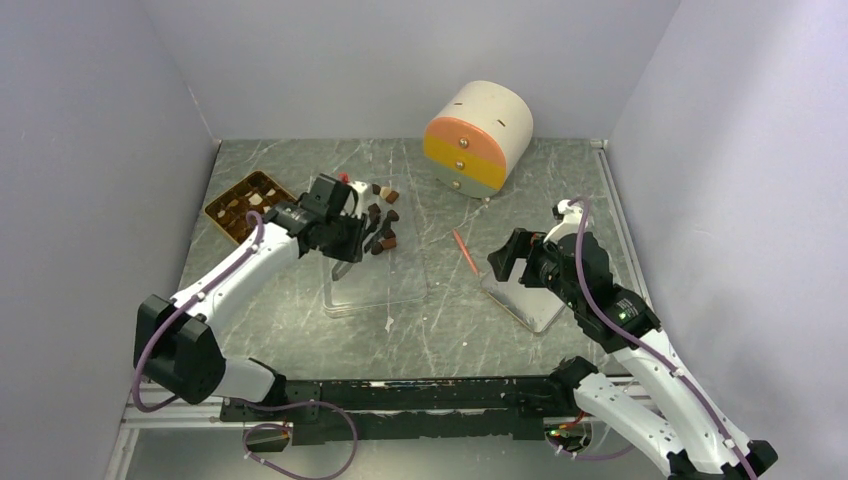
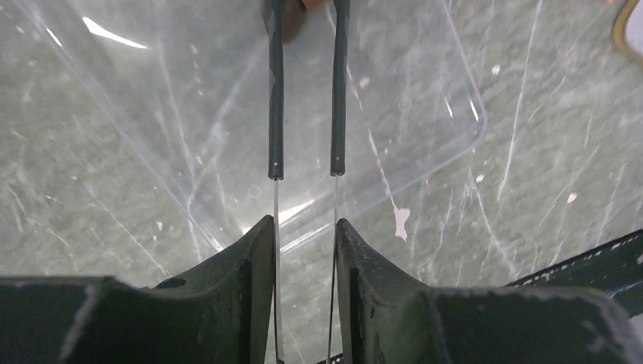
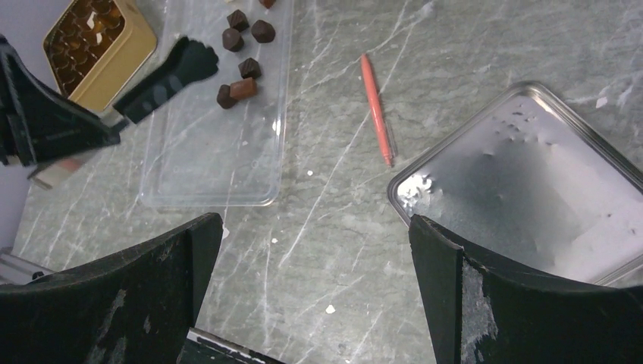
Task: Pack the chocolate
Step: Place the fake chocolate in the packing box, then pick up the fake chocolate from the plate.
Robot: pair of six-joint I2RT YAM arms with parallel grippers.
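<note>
Now my left gripper [image 2: 306, 11] shows a narrow gap above the clear tray [image 2: 425, 114]; if it pinches a piece I cannot tell. The chocolate [image 3: 262, 31] lies at this tray's far end. My right gripper [image 3: 315, 296] stands spread wide.

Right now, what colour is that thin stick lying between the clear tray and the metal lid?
The stick is orange-red, clearest in the right wrist view.

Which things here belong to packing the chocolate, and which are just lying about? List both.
Job in hand:
chocolate pieces
golden compartmented tray
clear plastic tray the pieces lie on

Lying about:
orange-red stick
round drawer unit
silver metal lid, possibly wanted later
</note>
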